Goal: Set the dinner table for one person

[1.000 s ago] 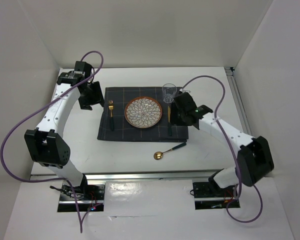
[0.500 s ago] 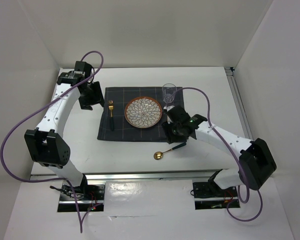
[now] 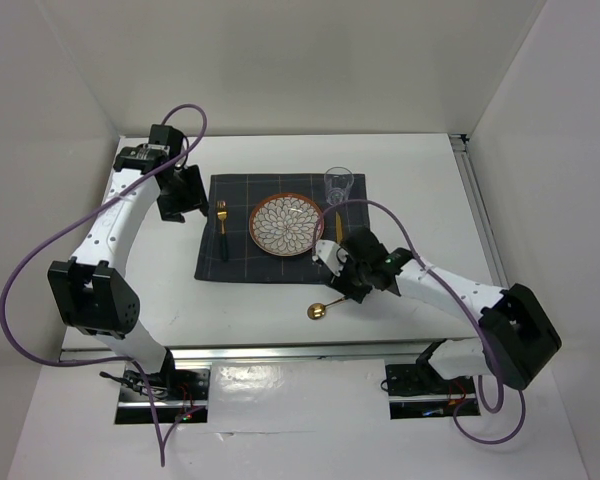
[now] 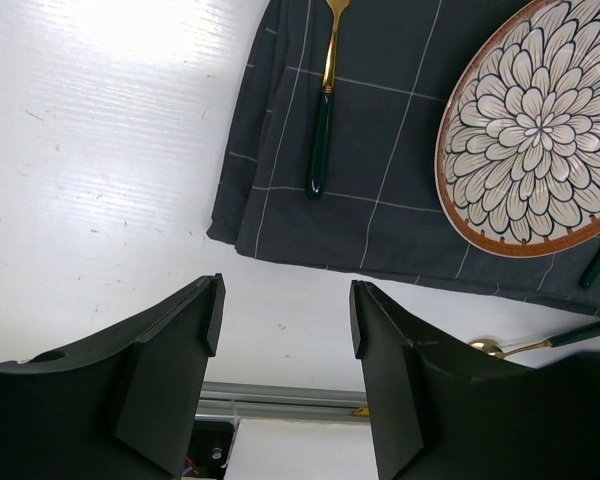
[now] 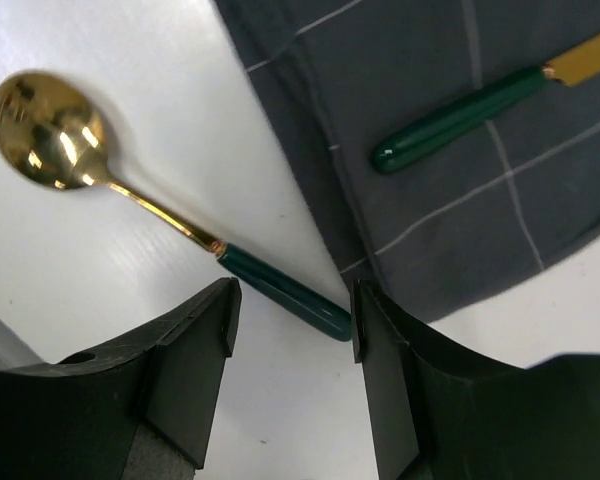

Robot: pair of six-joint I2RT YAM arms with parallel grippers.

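Note:
The white dinner table carries a dark checked placemat with a flower-patterned plate, a gold fork left of it, a green-handled knife right of it and a clear glass behind. A gold spoon with a green handle lies on the table before the mat's near right corner. My right gripper is open, low over the spoon's handle; the handle's end lies between the fingers. My left gripper is open and empty, left of the mat.
The table's near edge has a silver rail, also seen in the left wrist view. A metal rail runs along the right edge. White walls close in the back and both sides.
My right gripper has moved from beside the glass and knife toward the near edge, down to the spoon's handle. The left arm has not moved.

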